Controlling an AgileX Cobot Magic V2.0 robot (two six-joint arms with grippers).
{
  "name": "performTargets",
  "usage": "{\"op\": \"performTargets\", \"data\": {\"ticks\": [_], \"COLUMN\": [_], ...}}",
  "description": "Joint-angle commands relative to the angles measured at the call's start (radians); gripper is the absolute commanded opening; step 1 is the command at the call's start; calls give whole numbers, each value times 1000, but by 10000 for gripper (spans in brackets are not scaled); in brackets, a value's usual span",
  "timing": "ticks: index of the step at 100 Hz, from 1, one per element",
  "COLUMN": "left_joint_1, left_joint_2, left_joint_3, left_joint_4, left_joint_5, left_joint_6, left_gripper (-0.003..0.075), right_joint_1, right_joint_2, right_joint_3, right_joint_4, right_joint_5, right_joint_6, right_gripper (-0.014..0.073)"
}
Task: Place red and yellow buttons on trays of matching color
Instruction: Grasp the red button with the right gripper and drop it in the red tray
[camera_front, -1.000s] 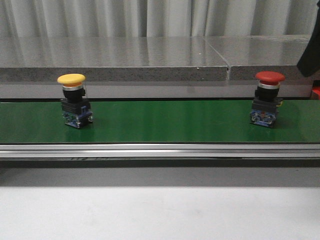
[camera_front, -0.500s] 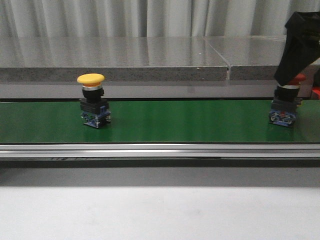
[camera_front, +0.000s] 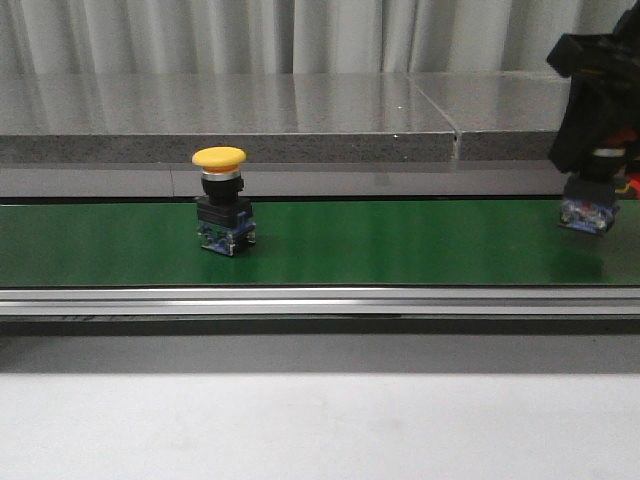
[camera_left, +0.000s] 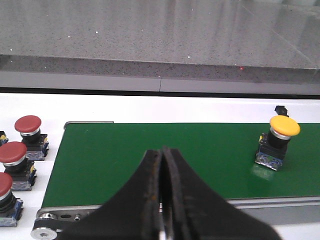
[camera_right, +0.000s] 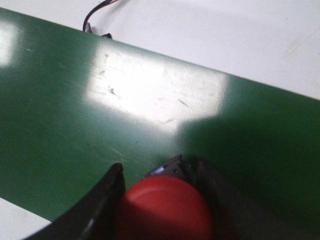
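Observation:
A yellow button (camera_front: 220, 158) stands upright on the green belt (camera_front: 400, 245), left of centre; the left wrist view shows the yellow button (camera_left: 284, 126) at the belt's far side. At the right edge of the front view my right gripper (camera_front: 592, 160) is shut on the red button (camera_front: 588, 212), whose base hangs slightly above the belt. In the right wrist view the red button's cap (camera_right: 162, 207) sits tight between both fingers of the right gripper (camera_right: 159, 167). My left gripper (camera_left: 162, 150) is shut on nothing, above the belt's near edge. The trays are out of view, but for part of a red one at the right edge of the front view.
Three more red buttons (camera_left: 27, 125) (camera_left: 12, 153) (camera_left: 3, 184) stand on the white table beside the belt's end. A grey stone ledge (camera_front: 300, 120) runs behind the belt. A metal rail (camera_front: 300, 300) borders its front.
The yellow button has ridden the belt to the right. My right gripper came down over the red button and shut on it; the button now sits further right and slightly higher.

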Motion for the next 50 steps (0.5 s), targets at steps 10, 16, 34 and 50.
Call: {"op": "performTargets", "data": {"ticks": [10,16,34,50], "left_joint_1": [-7,-7,-7,-7], "left_joint_2": [7,7,7,7], "left_joint_3": [-27,-27,-27,-27], "left_joint_4": [2,2,2,2], "left_joint_5": [-72,-72,-72,-72], "left_joint_6": [0,0,0,0], "left_gripper": [-19,-19,-19,-19], "right_joint_1": [-117,-180,-378,-499], "right_joint_2": [-31,-19,57,157], "right_joint_3": [-181,-235,-338,-394], "right_joint_4": [-2,-15,-15,-11], "right_joint_5": [45,57,28,9], "right_joint_6": [-2,-2,26,35], "right_gripper": [101,101,101,101]}}
